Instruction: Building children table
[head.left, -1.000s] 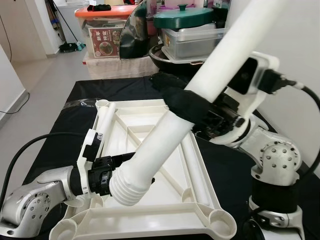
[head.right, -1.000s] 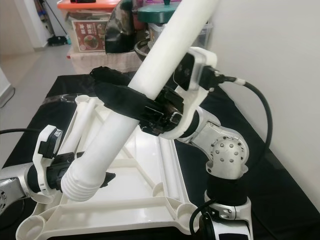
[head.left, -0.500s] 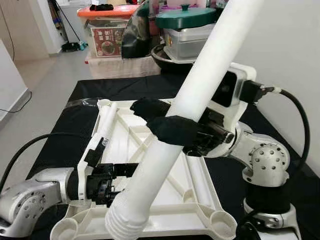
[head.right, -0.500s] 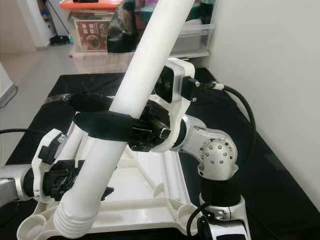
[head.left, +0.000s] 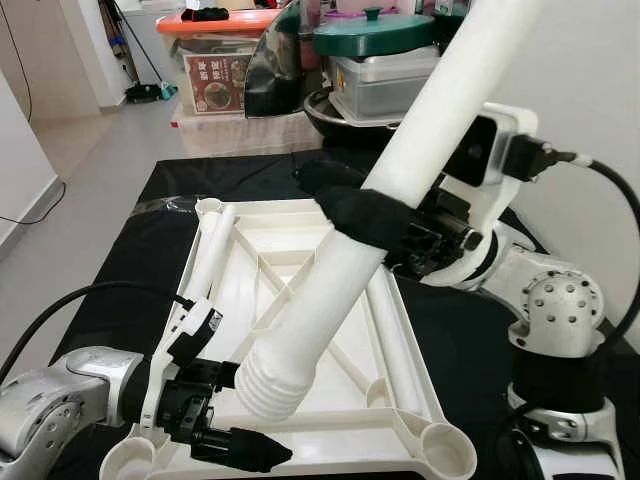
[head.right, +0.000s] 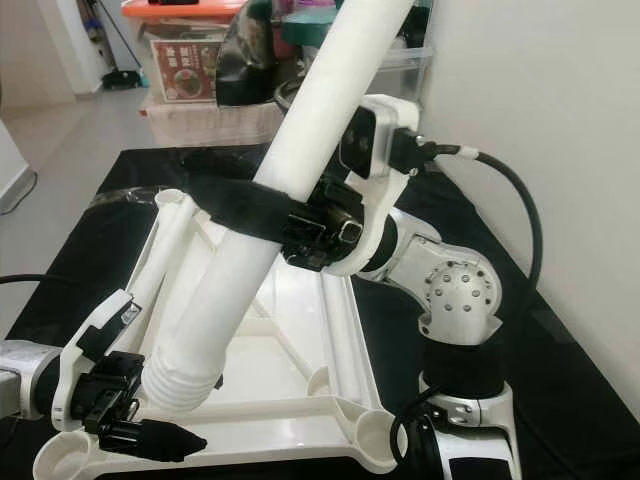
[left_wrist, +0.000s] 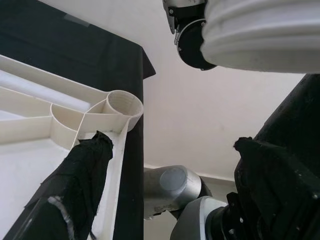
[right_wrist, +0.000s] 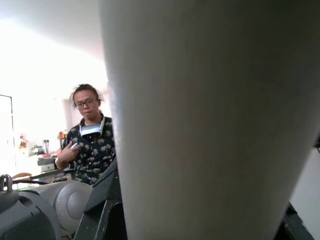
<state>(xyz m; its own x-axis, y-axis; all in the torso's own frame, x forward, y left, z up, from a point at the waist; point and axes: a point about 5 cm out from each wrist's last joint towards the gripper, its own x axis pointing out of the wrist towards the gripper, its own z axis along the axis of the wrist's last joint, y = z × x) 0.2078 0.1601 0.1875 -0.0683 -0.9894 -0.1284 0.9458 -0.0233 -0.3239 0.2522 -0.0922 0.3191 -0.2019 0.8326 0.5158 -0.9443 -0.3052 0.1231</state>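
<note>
On a black-draped table lies an upside-down white plastic tabletop frame. The right gripper is clamped around a long white plastic table leg, tilted over the frame, ribbed end down. The left gripper, fingers spread apart, hovers at the frame's near edge beside a round corner socket.

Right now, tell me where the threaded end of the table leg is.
In the left eye view, the table leg's threaded end hangs above the near left of the upturned tabletop, just beside the left gripper.

Both arms are silver with dimpled round joints and thick black cables. Each tool, the left tool and the right tool, has black fingers on a white camera bracket.
</note>
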